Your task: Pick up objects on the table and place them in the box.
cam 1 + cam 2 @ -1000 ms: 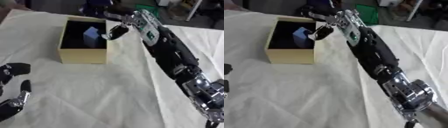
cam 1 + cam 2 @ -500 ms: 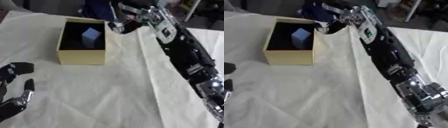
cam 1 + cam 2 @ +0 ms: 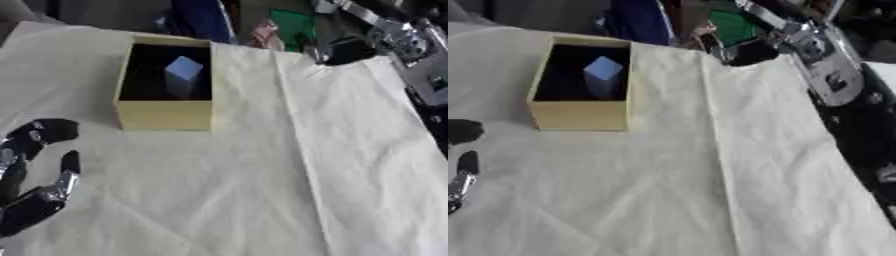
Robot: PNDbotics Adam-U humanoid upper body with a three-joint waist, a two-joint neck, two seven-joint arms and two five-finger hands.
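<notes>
Left eye view: one box [image 3: 166,114], one block [image 3: 182,70] and two robot hands show. The box sits in the upper left of the frame on a white cloth [image 3: 262,175]. It is pale yellow outside and black inside, open at the top. The block is light blue, with a pale top face and darker sides, and stands inside the box toward its right half, its upper corner near the far wall. The left hand [image 3: 31,175] lies at the lower left edge, black with silver parts, fingers spread and relaxed and holding nothing; it is held clear above the cloth, apart from the box. The right hand [image 3: 350,50] is at the upper right, at the far edge of the cloth and well right of the box. It shows as a dark blurred shape at the end of the silver and black arm, and I cannot tell how far its fingers are parted; nothing can be made out in it.

Right eye view: the same single box [image 3: 579,117] sits upper left with the one blue block [image 3: 602,70] in it. The right hand [image 3: 750,51] is at the top right, blurred. Only dark fingertips of the left hand [image 3: 461,170] show at the left edge.
</notes>
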